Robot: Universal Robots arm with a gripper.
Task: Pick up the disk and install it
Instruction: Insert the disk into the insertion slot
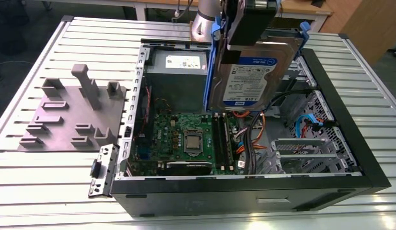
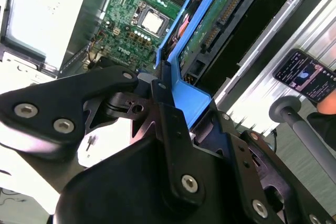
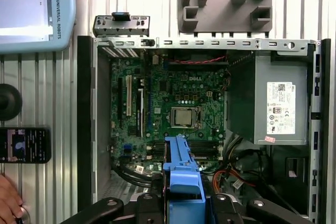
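The disk [image 1: 252, 76] hangs upright above the open computer case [image 1: 351, 143], its white-and-blue label facing the exterior camera and its blue bracket [image 1: 216, 57] along the edges. My gripper [image 1: 239, 38] is shut on the disk's upper end. In the second wrist view, a black finger [image 2: 164, 103] presses on the blue bracket [image 2: 191, 100], and the disk's green circuit-board side [image 2: 226, 14] runs away from it. In the first wrist view, the bracket's end [image 3: 182, 174] sits between the gripper's links, over the motherboard [image 3: 173, 103].
Inside the case are a grey power supply [image 1: 179, 64], cables [image 1: 255, 129] and a metal drive cage [image 1: 307, 153]. A grey fixture plate [image 1: 73, 115] lies on the slatted table at the exterior view's left. A phone [image 3: 23, 145], a hand [image 3: 8, 203] and a pendant [image 3: 31, 9] sit beside the case.
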